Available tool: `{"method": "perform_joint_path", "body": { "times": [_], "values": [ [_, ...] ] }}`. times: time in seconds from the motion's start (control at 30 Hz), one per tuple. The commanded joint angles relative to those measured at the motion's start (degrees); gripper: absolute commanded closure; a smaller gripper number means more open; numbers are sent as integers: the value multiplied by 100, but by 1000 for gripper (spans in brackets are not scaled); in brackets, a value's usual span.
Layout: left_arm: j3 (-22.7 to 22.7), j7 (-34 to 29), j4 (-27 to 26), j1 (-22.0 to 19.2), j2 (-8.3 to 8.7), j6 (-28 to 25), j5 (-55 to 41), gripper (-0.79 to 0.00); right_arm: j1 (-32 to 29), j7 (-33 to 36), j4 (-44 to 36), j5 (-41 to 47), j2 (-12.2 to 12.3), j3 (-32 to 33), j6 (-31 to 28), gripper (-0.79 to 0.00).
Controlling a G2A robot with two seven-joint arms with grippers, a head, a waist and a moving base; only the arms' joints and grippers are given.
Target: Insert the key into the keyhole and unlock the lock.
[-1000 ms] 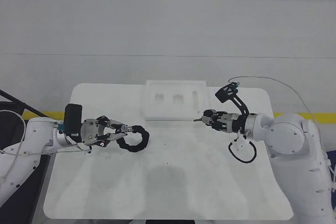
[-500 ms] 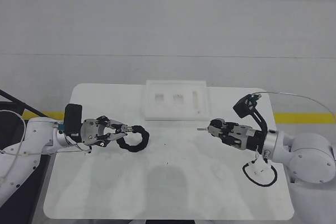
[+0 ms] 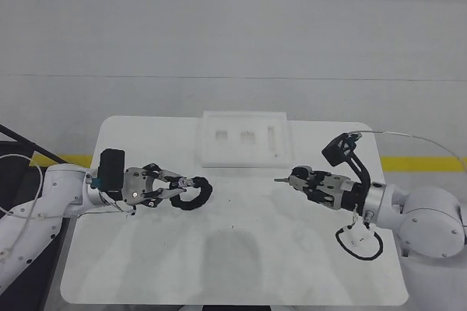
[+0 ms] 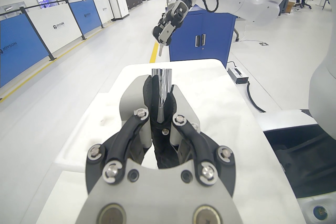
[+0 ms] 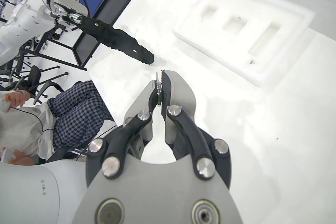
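Observation:
My left gripper [image 3: 177,186] is shut on a black cable lock [image 3: 193,194] over the left half of the table. In the left wrist view the lock's chrome cylinder [image 4: 162,82] stands up between my left gripper's [image 4: 159,104] fingers. My right gripper [image 3: 295,178] hovers over the right half, shut on a small metal key [image 3: 281,179] whose tip points toward the lock. The key [image 5: 158,89] sits pinched edge-on in my right gripper [image 5: 160,83]. A wide gap separates the key from the lock [image 5: 118,40]. From the left wrist, the key [image 4: 160,49] hangs below the right gripper [image 4: 164,36].
A white foam tray [image 3: 245,138] with several recesses lies at the table's back middle, also seen as the foam tray [image 5: 246,33] close beside the right gripper. The white table [image 3: 241,256] has bare room in front of both grippers.
The right gripper carried the key away from the foam tray, rightward and toward the front, then held. The left gripper shifted slightly right with the lock.

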Motion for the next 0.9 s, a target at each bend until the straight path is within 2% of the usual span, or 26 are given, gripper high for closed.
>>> {"method": "perform_joint_path", "body": {
  "times": [0.0,0.17,0.37,0.6,0.87],
  "values": [
    [31,-6,-150,-10,-48,71,80,0,39,159,-145,-120,27,29,135,0],
    [231,-82,-476,-98,-210,355,473,0,74,554,-681,-270,96,158,391,0],
    [612,-240,-615,-308,-485,698,695,0,-2,656,-1272,-298,160,277,428,0],
    [1052,-649,-538,-647,-856,1304,964,0,89,606,-1305,-244,221,251,213,0],
    [1458,-1268,-328,-1030,-1294,1905,903,0,170,544,-1305,-484,280,103,354,0]
  ]
}}
